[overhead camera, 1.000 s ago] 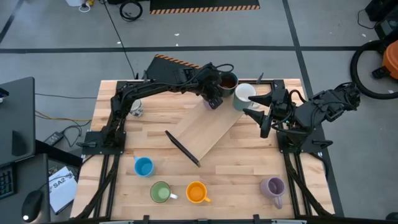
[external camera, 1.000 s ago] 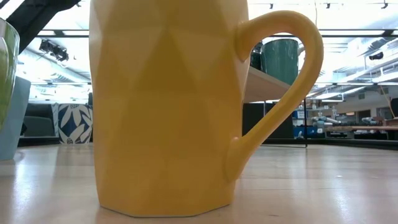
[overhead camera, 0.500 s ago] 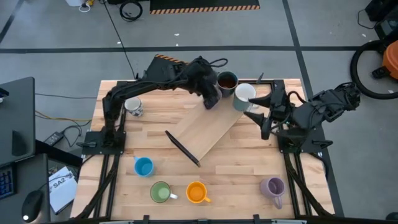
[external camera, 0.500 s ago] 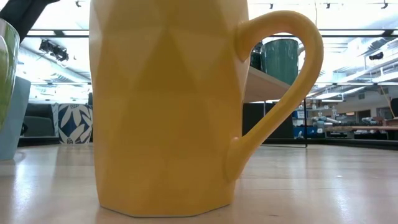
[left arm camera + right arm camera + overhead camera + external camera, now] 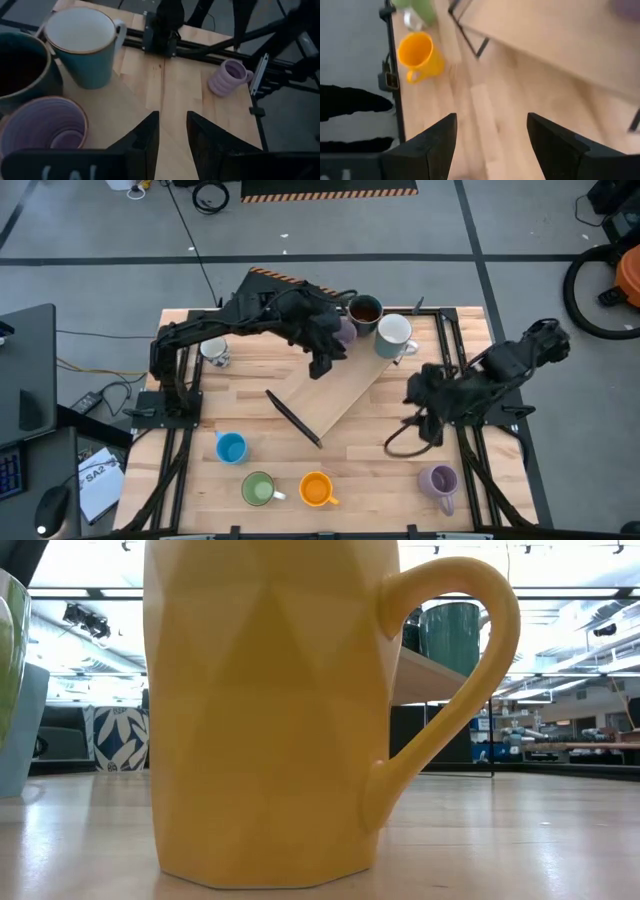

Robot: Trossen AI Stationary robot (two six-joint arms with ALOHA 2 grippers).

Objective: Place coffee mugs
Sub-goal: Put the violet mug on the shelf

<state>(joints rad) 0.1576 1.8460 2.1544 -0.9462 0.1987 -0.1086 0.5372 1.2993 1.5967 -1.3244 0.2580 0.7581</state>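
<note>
On the raised wooden board (image 5: 330, 395) stand a lilac mug (image 5: 343, 332), a dark mug with brown inside (image 5: 364, 310) and a white-lined mug (image 5: 393, 334), each on its base. My left gripper (image 5: 322, 362) hovers over the board just near of the lilac mug (image 5: 42, 125), fingers slightly open and empty (image 5: 173, 135). My right gripper (image 5: 418, 408) is over the table right of the board, partly open (image 5: 491, 132). The blue (image 5: 231, 447), green (image 5: 258, 488), orange (image 5: 316, 488) and second lilac mug (image 5: 438, 480) stand near the table's near edge. A white mug (image 5: 214, 352) stands far left.
The orange mug (image 5: 260, 710) fills the low view; the board (image 5: 430, 675) shows behind it. A dark leg (image 5: 292, 418) runs along the board's near-left end. Arm bases and rails flank both sides. Bare tabletop lies between the board and the near row of mugs.
My left gripper has drawn back from the dark mug toward the table's near-left, and the lilac mug now stands partly uncovered on the board. My right gripper has left the white-lined mug's side, swung toward the near edge and tipped downward.
</note>
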